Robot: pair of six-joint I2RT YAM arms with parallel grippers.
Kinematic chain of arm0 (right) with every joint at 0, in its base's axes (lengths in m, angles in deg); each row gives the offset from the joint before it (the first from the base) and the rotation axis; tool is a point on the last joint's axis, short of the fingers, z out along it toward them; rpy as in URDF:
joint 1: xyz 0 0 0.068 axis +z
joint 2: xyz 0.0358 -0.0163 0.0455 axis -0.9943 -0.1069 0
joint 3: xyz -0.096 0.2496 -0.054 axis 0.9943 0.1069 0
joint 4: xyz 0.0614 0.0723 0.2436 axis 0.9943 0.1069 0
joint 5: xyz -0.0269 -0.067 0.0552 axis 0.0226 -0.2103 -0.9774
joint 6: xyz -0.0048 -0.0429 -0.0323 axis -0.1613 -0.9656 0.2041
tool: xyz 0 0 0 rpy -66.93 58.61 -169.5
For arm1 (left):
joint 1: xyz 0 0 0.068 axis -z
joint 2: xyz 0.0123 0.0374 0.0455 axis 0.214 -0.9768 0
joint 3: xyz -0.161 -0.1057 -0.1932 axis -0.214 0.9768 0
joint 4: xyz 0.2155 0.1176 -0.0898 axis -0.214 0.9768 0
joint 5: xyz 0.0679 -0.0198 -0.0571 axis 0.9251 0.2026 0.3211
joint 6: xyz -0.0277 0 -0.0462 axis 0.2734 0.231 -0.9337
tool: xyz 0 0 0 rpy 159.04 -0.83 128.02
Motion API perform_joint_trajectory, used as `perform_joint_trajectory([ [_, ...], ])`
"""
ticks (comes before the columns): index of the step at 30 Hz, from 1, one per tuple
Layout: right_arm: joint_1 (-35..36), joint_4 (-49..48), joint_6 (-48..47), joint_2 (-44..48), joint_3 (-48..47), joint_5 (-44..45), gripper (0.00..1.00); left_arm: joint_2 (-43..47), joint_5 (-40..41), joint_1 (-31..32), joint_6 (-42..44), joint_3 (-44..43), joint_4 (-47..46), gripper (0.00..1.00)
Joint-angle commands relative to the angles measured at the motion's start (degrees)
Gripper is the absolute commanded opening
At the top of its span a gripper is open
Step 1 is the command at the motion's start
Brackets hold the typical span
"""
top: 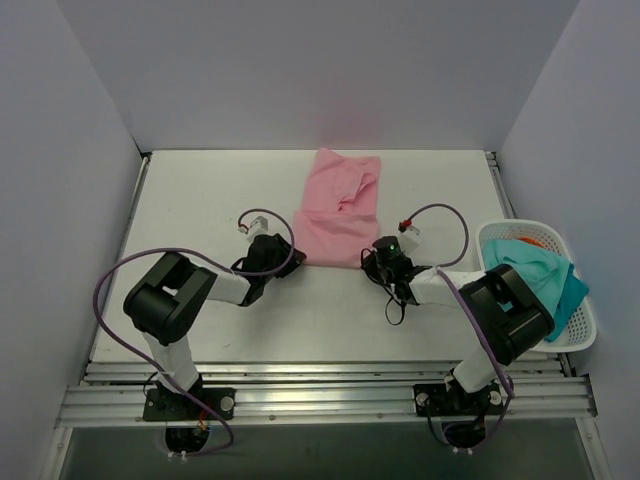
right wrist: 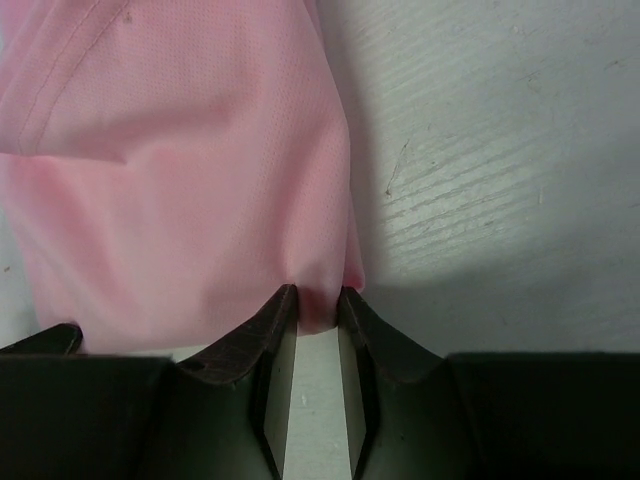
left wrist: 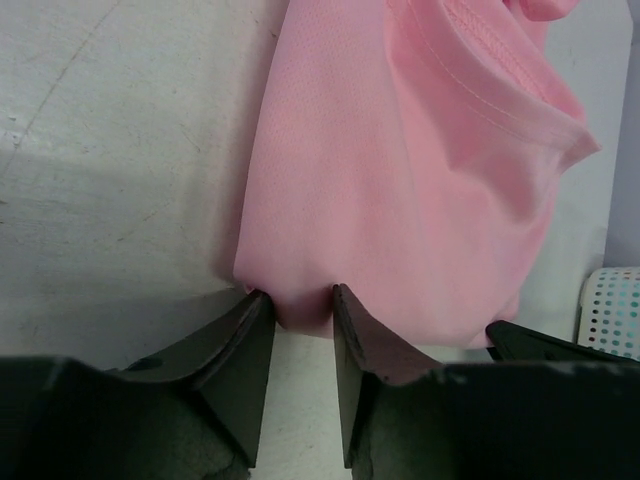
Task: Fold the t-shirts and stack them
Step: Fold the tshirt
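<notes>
The step in hand looked like taking hold of the near hem for a fold of the pink t-shirt (top: pixel 338 210), which lay on the table (top: pixel 200 200) just beyond both sets of fingertips, already narrowed lengthwise and rumpled at its far end.

The left gripper (left wrist: pixel 298 300) sat at the hem's left corner. A small lobe of cloth filled the gap between its tips and touched both fingers (left wrist: pixel 255 340), with the rest of the shirt spreading ahead and to their right. The gap was fairly wide, so I could not tell whether that pinch was firm. The left arm lay low over the table, elbow bent and forearm angled inward, with the fingers level with the surface and pointing away from the bases.

The right gripper (right wrist: pixel 318 297) mirrored it at the hem's right corner. Its jaws were nearly together and clamped a nub of pink cloth at the tips, the shirt running ahead and to their left, with bare table to their right. That arm was also folded low and reached inward.

The next move probably called for both corners to rise together and travel forward over the shirt, keeping the hem taut and square. The looser left hold risked slipping.

Far right of the fingers, a white basket (top: pixel 580 335) held teal cloth (top: pixel 535 265), likely another shirt waiting.
</notes>
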Motion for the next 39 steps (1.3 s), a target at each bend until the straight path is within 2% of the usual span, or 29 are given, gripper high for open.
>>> perform_joint_trajectory([
  [1, -0.69, 0.36, -0.78, -0.76, 0.44, -0.32, 0.19, -2.29, 0.86, -0.85, 1.61, -1.58, -1.86, 0.37],
  [3, -0.77, 0.36, -0.96, -0.85, 0.44, -0.67, 0.15, -2.91, 0.42, -1.81, 2.13, -1.93, -2.04, 0.28],
  [4, -0.77, 0.27, -1.22, -0.94, 0.44, -0.67, 0.09, -3.43, 0.16, -2.16, 2.23, -2.37, -2.04, 0.12],
  [5, -0.86, 0.36, -1.22, -1.02, 0.36, -0.85, 0.06, -3.70, -0.19, -2.43, 2.23, -2.55, -2.04, 0.03],
  [6, -0.95, 0.45, -1.31, -1.02, 0.27, -0.94, 0.00, -3.79, -0.46, -2.95, 2.57, -2.55, -2.30, 0.02],
  [9, -0.86, 0.54, -1.48, -1.03, 0.09, -1.29, 0.00, -3.53, -0.99, -3.13, 4.06, -2.37, -2.65, 0.02],
  [15, -0.07, 3.43, -1.48, 2.84, 0.88, -0.15, 0.00, 2.62, 0.07, -2.52, 5.48, 1.66, -0.99, 0.02],
  [19, 1.77, 6.42, -0.43, 7.67, 2.37, 1.70, 0.00, 10.24, 0.33, -1.29, 5.22, 4.83, 0.86, 0.02],
  [23, 5.37, 10.81, 1.32, 15.91, 3.87, 4.33, 0.00, 18.52, 2.35, 1.52, 4.78, 7.20, 6.72, 0.02],
  [28, 10.47, 20.03, 4.57, 26.03, 4.31, 9.86, 0.00, 30.02, 4.90, 6.09, 4.16, 8.87, 13.42, 0.02],
  [31, 13.02, 24.96, 5.63, 31.83, 3.17, 12.50, 0.00, 35.30, 5.87, 7.41, 4.16, 8.70, 17.29, 0.02],
  [34, 13.90, 27.87, 5.46, 33.69, 1.41, 14.09, 0.00, 38.74, 6.74, 7.68, 4.51, 6.87, 20.54, 0.02],
  [39, 13.73, 31.74, 3.18, 30.36, -6.12, 16.90, 0.00, 38.84, 7.80, 7.50, 7.14, 0.28, 26.78, 0.02],
])
